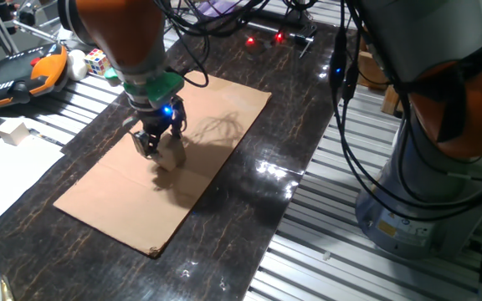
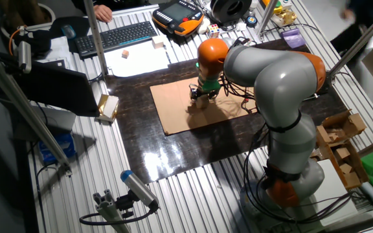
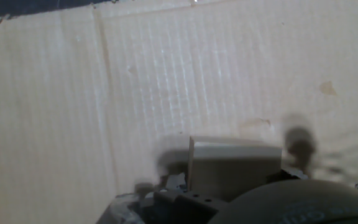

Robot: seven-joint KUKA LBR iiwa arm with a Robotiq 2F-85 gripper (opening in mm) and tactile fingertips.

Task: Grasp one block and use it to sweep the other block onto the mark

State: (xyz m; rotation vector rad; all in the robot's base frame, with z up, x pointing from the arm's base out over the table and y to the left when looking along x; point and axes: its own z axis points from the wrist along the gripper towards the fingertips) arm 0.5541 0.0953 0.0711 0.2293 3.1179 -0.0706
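A plain tan wooden cube [image 3: 235,163] sits low on the brown cardboard [image 3: 166,81] in the hand view. Dark parts of my gripper [image 3: 229,190] press against both its sides and hide its lower part. A small dark grey shadow lies just beyond the cube's right corner. In one fixed view my gripper [image 1: 161,144] is down at the cardboard [image 1: 216,125] with the tan cube [image 1: 171,154] between its fingers. In the other fixed view my gripper [image 2: 203,97] is over the sheet's far side. No second block shows on the cardboard.
A Rubik's cube [image 1: 96,60] and an orange pendant [image 1: 23,73] lie beyond the cardboard's far left. A small pale block [image 1: 12,131] rests on white paper at the left. Cables hang over the dark tabletop [image 1: 308,100]. The arm's base [image 1: 429,150] stands at the right.
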